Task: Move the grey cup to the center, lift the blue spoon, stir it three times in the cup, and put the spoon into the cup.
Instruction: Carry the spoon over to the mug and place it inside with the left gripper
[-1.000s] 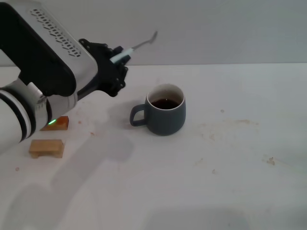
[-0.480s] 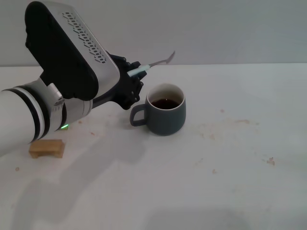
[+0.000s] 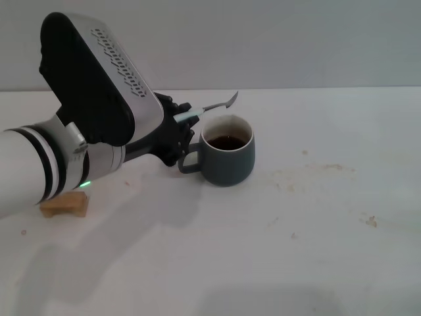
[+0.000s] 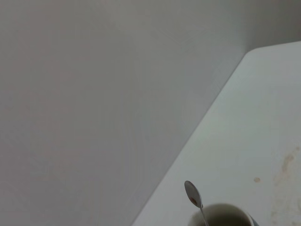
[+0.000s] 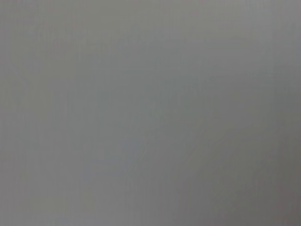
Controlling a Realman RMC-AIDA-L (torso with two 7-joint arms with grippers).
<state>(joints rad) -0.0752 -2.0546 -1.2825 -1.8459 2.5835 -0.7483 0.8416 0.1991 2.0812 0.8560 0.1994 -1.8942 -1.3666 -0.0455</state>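
- Holding the blue spoon in my left gripper, I have my jaws pinched on its pale handle, just beside the handle side of the grey cup.
- My spoon tilts up and away from me, its metal bowl raised above the far rim of the cup, clear of the dark liquid inside.
- From my left wrist, the spoon's bowl stands over the mouth of the cup, which shows only at the edge of that view.
- My grey cup sits upright near the middle of the white table, loop handle turned toward my left arm.
- Two small wooden blocks lie on the table, partly under my left forearm.
- My right gripper shows in no view; its wrist camera sees only flat grey.
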